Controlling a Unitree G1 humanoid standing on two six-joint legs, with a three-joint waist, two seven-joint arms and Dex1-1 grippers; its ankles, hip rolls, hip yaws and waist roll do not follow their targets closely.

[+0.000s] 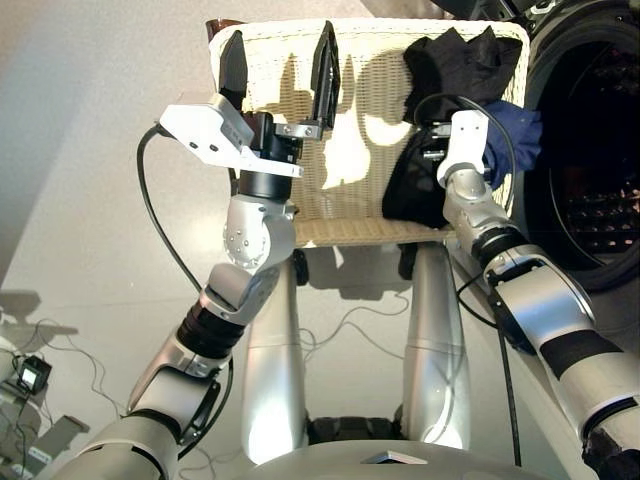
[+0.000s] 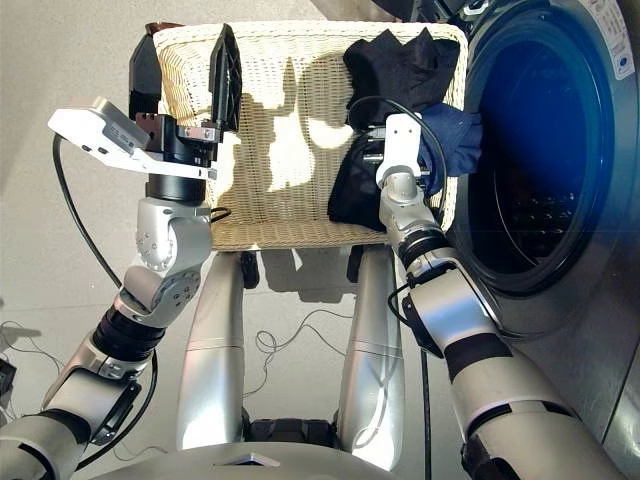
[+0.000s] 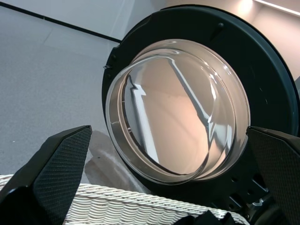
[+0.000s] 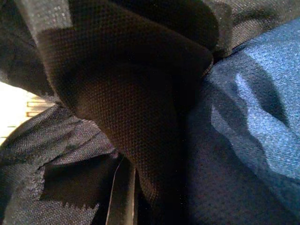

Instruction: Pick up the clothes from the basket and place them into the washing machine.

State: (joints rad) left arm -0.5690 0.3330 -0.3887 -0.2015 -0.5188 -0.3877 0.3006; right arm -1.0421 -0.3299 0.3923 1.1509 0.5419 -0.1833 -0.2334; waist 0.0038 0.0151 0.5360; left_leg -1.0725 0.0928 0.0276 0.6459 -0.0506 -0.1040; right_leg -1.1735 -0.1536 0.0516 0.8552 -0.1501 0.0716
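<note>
The cream-white wicker basket [image 1: 340,130] stands in front of me. A black garment [image 1: 460,62] lies heaped at its right end, and a navy blue garment [image 1: 516,132] hangs over its right rim toward the washing machine [image 2: 545,150]. My right gripper [image 1: 440,152] is pushed down into the black cloth beside the blue one. The right wrist view shows mostly black cloth [image 4: 126,108] and blue cloth [image 4: 253,117], pressed close. My left gripper [image 1: 280,68] is open and empty, held above the basket's left half. The machine's glass door [image 3: 180,110] stands open.
The dark drum hole [image 1: 600,190] opens just right of the basket. Cables and a small device [image 1: 32,375] lie on the grey floor at the left. Something dark brown [image 1: 222,24] peeks from behind the basket's far left corner.
</note>
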